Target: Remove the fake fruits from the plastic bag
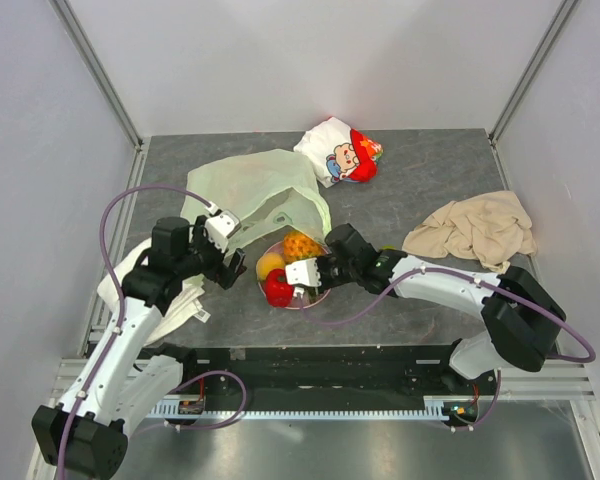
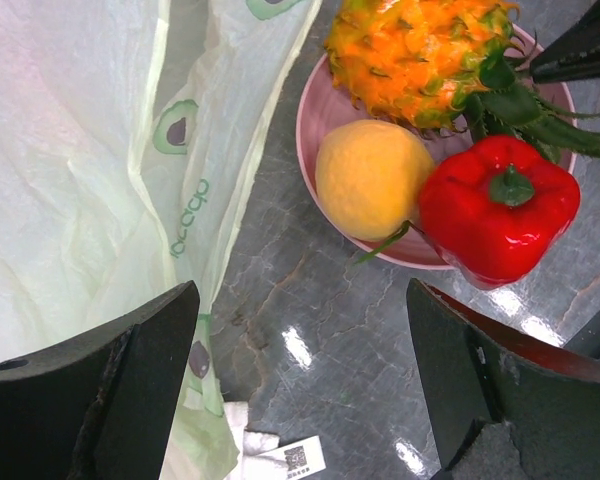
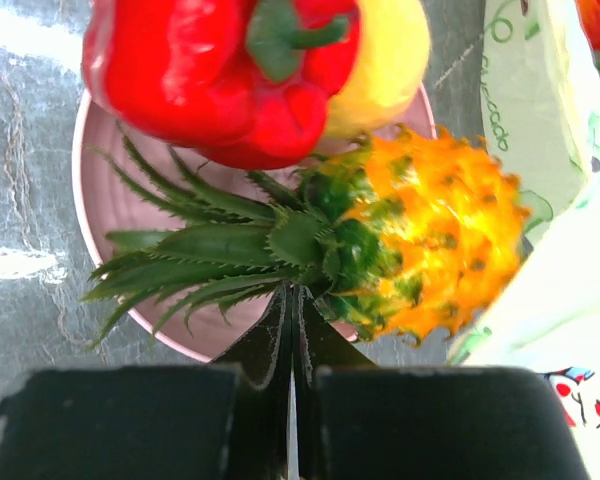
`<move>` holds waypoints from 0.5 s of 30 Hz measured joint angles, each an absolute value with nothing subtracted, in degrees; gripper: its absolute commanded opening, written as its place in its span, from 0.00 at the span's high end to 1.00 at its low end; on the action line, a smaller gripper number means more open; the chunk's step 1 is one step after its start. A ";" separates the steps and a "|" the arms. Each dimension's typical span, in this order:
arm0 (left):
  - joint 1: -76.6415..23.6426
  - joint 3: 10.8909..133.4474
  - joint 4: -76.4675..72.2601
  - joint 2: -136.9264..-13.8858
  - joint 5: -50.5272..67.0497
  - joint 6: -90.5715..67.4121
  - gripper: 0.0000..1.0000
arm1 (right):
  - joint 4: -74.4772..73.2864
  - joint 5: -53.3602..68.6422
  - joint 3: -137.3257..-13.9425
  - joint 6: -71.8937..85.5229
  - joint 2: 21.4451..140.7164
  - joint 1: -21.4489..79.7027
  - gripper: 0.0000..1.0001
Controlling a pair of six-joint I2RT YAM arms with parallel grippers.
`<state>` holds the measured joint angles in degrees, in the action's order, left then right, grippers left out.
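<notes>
Left gripper point(image 2: 300, 300) hung with jaws spread wide and nothing in them, just bare table point(image 2: 310, 345) in the gap. The bag point(image 2: 70, 150) lay crumpled off its left finger, the hem running down past that fingertip. Ahead and to the right sat the plate point(image 2: 306, 140), with a narrow strip of open table between bag edge and plate rim. All three fruits rode on that plate, outside the bag: the pineapple point(image 2: 420, 50) farthest, the yellow fruit point(image 2: 372, 178) nearer, touching the pepper point(image 2: 500, 205), which hung over the near rim. Over to the right gripper point(image 3: 291, 320): jaws pressed fully together, tips right at the base of the pineapple's crown, and whether a leaf was nipped between them could not be told. The pineapple's body jutted past the rim to the right of those jaws, up against the bag; to their left lay the crown's leaves, over the plate.
</notes>
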<state>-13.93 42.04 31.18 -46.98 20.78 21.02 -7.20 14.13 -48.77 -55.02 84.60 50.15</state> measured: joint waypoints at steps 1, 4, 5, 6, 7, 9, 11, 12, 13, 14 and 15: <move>-13.93 41.80 31.18 -47.03 21.12 20.99 0.09 | -8.08 13.96 -49.54 -54.43 84.55 50.15 1.00; -13.93 41.36 31.20 -47.22 21.71 21.02 0.09 | -11.60 13.61 -52.21 -52.07 83.96 50.13 1.00; -13.93 41.19 31.20 -47.22 22.04 20.99 0.09 | -12.82 13.63 -53.08 -51.07 83.59 50.06 1.00; -13.93 40.99 31.18 -47.22 22.41 20.99 0.09 | -14.20 13.69 -54.06 -50.15 83.29 49.95 1.00; -13.93 40.84 31.18 -47.22 22.65 20.99 0.09 | -15.49 13.85 -55.20 -49.15 83.11 49.78 1.00; -13.93 40.62 31.18 -47.22 22.94 20.99 0.09 | -17.45 14.46 -57.47 -46.98 83.09 49.17 1.00; -13.93 40.29 31.18 -47.22 23.14 21.02 0.10 | -19.18 15.66 -59.46 -45.10 83.09 48.18 1.00; -13.93 40.10 31.18 -47.22 23.20 21.02 0.10 | -19.75 16.10 -60.18 -44.53 83.13 47.72 0.99; -13.93 39.90 31.18 -47.24 23.35 21.02 0.10 | -20.73 16.97 -61.36 -43.72 83.35 46.92 1.00; -13.96 39.79 31.20 -47.29 23.64 21.02 0.10 | -21.21 17.41 -62.00 -43.22 83.53 46.39 0.99; -13.93 39.68 31.16 -47.37 24.12 21.02 0.11 | -22.13 18.28 -62.96 -42.52 84.01 45.65 1.00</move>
<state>-13.93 39.68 31.16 -47.37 24.12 21.02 -22.13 18.28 -62.96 -42.52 84.01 45.65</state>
